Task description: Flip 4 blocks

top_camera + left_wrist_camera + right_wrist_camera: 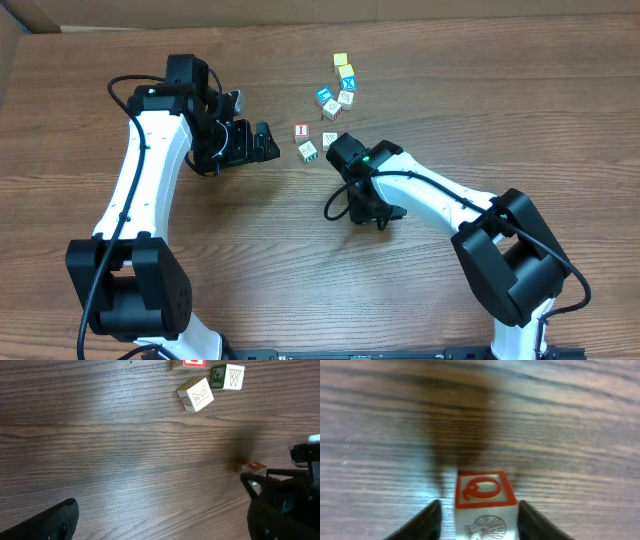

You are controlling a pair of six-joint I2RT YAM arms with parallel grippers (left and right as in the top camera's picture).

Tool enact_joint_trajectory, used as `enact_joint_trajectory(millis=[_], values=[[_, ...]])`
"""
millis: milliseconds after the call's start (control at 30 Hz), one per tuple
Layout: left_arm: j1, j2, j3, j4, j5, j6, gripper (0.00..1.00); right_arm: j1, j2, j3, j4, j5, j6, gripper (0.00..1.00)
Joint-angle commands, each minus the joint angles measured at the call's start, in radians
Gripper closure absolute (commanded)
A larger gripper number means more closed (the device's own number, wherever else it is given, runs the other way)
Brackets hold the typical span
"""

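Note:
A cream block with a red Q on top and a faint print on its near side rests on the table between the fingers of my right gripper. The jaws are open, with a gap at the left finger. From overhead this block lies at the tip of the right gripper. A red-and-white block and a green-marked block lie just left of it. My left gripper hangs wide open left of them, holding nothing. Its wrist view shows a pale block and the green-marked block.
A cluster of yellow-faced, blue-faced and cream cubes lies behind the right gripper. The two arms' grippers are close together. Bare wooden table spreads in front, with a cardboard edge at the far left.

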Motion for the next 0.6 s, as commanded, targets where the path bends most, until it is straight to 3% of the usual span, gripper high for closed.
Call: enact_joint_trajectory(millis=[0,67,233,300,467,567], values=[[0.005,0.013,0.020,0.001,-0.008,-0.014,0.00,0.000,-0.040,0.035,0.002,-0.026,-0.003,0.35],[0.005,0.013,0.020,0.001,-0.008,-0.014,0.00,0.000,-0.040,0.035,0.002,-0.026,-0.003,0.29],[0.005,0.013,0.020,0.001,-0.008,-0.014,0.00,-0.008,-0.051,0.080,-0.014,-0.025,-0.003,0.28],[0.005,0.013,0.020,0.002,-0.008,-0.014,0.00,-0.021,-0.059,0.141,-0.039,-0.027,-0.007,0.28],[0.005,0.013,0.020,0.001,-0.008,-0.014,0.00,-0.074,-0.059,0.325,-0.088,-0.070,-0.006,0.14],[0.005,0.013,0.020,0.001,-0.008,-0.014,0.00,-0.103,-0.059,0.375,-0.032,-0.103,0.000,0.13]])
